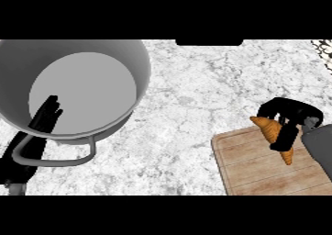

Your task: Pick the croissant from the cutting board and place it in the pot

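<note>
holds the croissant (266,126) in the right hand (290,113), fingers and thumb curled round its middle, over the top edge of the cutting board (263,174) at lower right of the frame. runs long axis from upper left down to lower right. likely calls for a carry leftward to the pot (138,55), well apart at upper left, beside the open, straight-fingered left hand (45,114).

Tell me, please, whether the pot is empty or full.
Empty: the pot shows a bare grey floor; the croissant is at the cutting board, held by the right hand.
</note>
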Controlling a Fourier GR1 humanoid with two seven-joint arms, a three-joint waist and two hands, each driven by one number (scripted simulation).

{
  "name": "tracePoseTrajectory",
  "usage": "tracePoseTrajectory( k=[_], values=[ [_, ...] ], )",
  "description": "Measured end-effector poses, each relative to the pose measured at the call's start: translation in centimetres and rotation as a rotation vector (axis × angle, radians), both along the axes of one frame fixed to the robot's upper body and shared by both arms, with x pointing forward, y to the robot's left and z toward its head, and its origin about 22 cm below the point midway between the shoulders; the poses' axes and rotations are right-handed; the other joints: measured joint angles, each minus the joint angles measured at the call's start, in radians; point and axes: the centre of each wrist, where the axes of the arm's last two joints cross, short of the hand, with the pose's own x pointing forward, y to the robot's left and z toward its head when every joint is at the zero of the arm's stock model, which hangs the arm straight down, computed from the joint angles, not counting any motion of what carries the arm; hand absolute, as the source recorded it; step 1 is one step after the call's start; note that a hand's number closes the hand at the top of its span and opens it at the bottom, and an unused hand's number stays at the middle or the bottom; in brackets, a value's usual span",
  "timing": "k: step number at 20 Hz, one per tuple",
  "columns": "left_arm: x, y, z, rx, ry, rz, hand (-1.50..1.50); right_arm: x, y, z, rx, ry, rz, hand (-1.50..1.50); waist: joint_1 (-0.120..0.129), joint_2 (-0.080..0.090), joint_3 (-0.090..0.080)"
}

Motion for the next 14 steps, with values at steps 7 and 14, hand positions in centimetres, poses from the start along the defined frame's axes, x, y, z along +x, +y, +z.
tracePoseTrajectory(
  k=[7, 14],
  values=[
    [0.3, 0.1, 0.3, 0.005, 0.012, -0.007, 0.00, 0.4, 7.0, 0.4, 0.093, -0.083, 0.133, 1.50, 0.003, -0.002, -0.001],
    [1.0, -0.2, 0.6, 0.031, 0.010, -0.042, 0.00, -3.4, 25.1, 5.4, 0.300, -0.367, 0.452, 1.50, 0.105, -0.004, -0.006]
  ],
)
